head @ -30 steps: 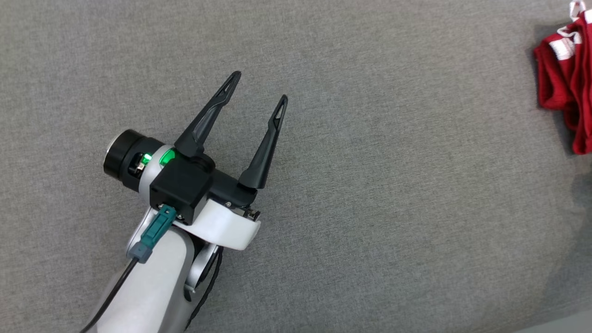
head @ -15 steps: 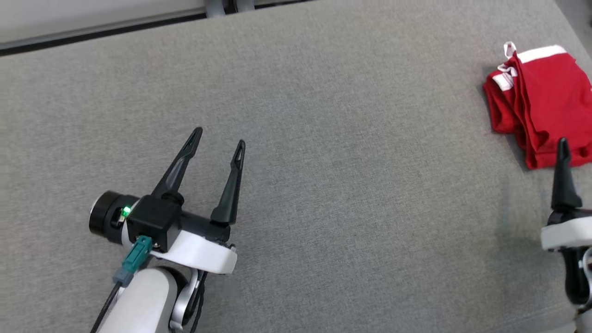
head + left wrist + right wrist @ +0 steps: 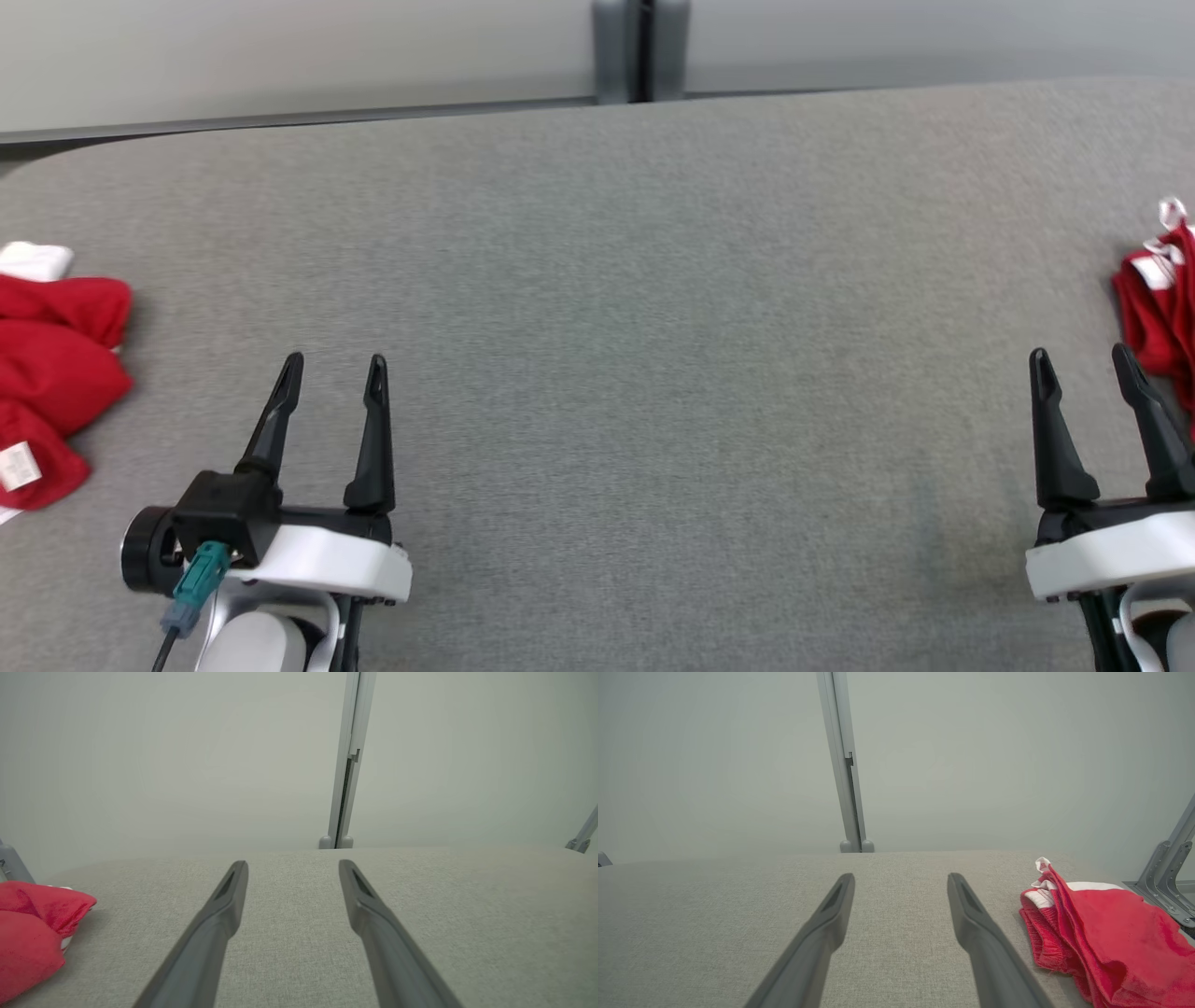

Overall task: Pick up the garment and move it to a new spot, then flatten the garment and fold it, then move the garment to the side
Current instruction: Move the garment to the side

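Note:
A crumpled red garment (image 3: pixel 56 373) with white trim and a label lies at the table's left edge; the left wrist view has it (image 3: pixel 32 933) at lower left. A second red garment (image 3: pixel 1162 308) with white bands lies folded at the right edge, and it appears at lower right (image 3: pixel 1111 933) in the right wrist view. My left gripper (image 3: pixel 335 361) hovers open and empty to the right of the crumpled one, fingers spread (image 3: pixel 293 863). My right gripper (image 3: pixel 1079 353) is open and empty just left of the folded one, fingers apart (image 3: pixel 901 876).
The grey fabric-covered table (image 3: pixel 653 280) stretches wide between the two grippers. Its far edge meets a pale wall with a grey upright post (image 3: pixel 640 47). A metal bracket (image 3: pixel 1167 877) stands past the table's right end.
The head camera has swung and tilted up, bringing the far edge, the crumpled garment at the left and my right gripper into the picture. Both grippers stay open.

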